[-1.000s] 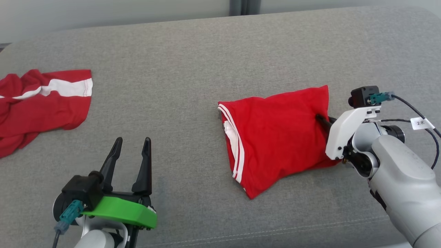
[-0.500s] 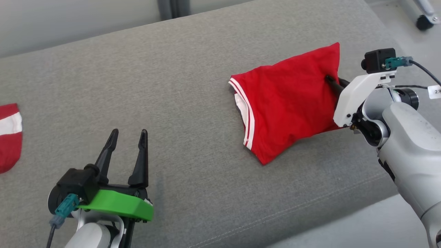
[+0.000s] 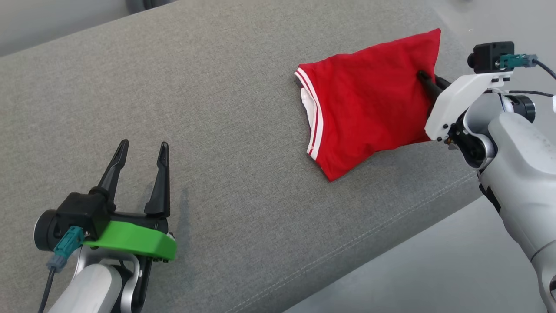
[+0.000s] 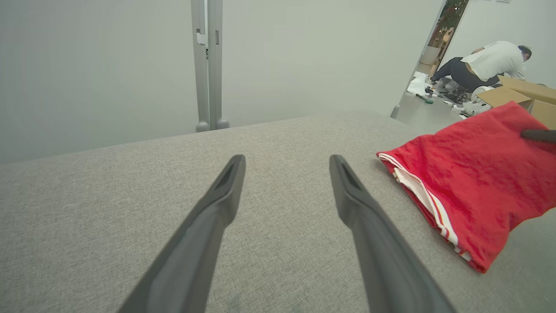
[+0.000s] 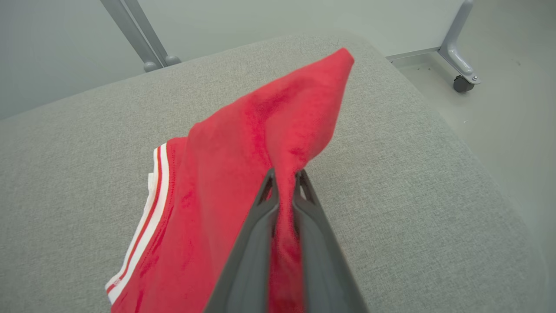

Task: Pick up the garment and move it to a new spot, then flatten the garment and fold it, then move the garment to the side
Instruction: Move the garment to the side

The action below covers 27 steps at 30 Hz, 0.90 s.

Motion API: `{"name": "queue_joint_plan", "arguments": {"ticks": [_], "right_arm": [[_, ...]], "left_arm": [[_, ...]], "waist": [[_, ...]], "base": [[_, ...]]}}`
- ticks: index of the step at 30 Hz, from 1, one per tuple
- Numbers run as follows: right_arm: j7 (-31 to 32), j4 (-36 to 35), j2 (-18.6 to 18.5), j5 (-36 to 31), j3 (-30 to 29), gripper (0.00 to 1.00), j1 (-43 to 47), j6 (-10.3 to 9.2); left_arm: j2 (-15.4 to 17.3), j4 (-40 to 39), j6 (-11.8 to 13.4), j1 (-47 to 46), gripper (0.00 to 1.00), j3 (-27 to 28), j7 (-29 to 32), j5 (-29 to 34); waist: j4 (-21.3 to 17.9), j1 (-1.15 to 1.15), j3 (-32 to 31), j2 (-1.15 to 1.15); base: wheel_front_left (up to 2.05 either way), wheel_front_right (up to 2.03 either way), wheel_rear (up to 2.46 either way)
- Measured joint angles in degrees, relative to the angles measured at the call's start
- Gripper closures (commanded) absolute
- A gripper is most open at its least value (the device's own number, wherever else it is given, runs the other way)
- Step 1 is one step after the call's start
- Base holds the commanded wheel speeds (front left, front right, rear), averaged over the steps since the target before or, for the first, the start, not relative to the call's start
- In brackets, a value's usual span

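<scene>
1. Head view: the red garment point(image 3: 369, 100) is on the grey cushion point(image 3: 239, 108) toward its right end, and the right gripper point(image 3: 423, 79) is at the garment's right edge. The left gripper point(image 3: 143, 145) hangs low at the left, well apart from the garment.
2. Right wrist view gives the grip up close. The right gripper is clamped narrow on a bunched fold of the garment, with cloth running down between both fingers. The far corner of the garment sticks up off the cushion.
3. Left wrist view: the left gripper's fingers are spread wide with nothing between them. The garment's striped hem lies on the cushion to their right.
4. The left wrist view adds the background: a person point(image 4: 491, 61) bent over on the floor, a box point(image 4: 521, 91) beside them and a grey post point(image 4: 207, 65) behind the cushion.
5. The right wrist view adds a caster point(image 5: 461, 83) on the floor point(image 3: 434, 261) past the cushion's end.
6. Count: one garment, two white stripes on its hem, two grippers with two fingers each, one person, one box, one caster.
7. Edges: the garment's lower corner sits near the cushion's front seam, and its raised corner is near the cushion's right end. The floor drops away beyond both.
8. Room: a wide stretch of bare cushion lies between the left gripper and the garment.
</scene>
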Motion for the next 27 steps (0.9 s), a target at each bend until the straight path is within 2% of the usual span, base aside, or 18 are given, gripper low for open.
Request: {"name": "queue_joint_plan", "arguments": {"ticks": [6, 11, 18, 27], "right_arm": [[-1.31, 1.96, -0.48, -0.09, -1.09, 1.00, -4.54, 0.00], [-1.53, 4.17, -2.37, -0.76, -2.47, 1.00, -10.12, 0.00], [-1.36, 8.01, -7.28, -3.11, -3.24, 1.00, -15.79, 0.00], [-4.13, 13.74, -11.72, -6.38, -4.66, 1.00, -18.25, 0.00]], "left_arm": [[0.99, -0.75, 0.51, -0.54, 0.00, 0.83, 0.59, 0.21], [1.59, -2.41, 1.00, -0.73, 0.00, 1.21, 1.08, 0.21], [2.33, -4.58, 1.00, -2.64, 0.00, 1.29, 2.21, 0.56], [3.42, -7.95, 1.48, -4.54, 0.00, 0.55, 4.06, 1.77]], "waist": [[1.59, 0.00, 2.11, 0.00], [3.83, 0.00, 3.40, 0.00], [6.73, 0.00, 6.51, 0.00], [10.26, 0.01, 11.41, 0.00]], "base": [[0.00, 0.00, 0.00], [0.00, 0.00, 0.00], [0.00, 0.00, 0.00], [0.00, 0.00, 0.00]]}}
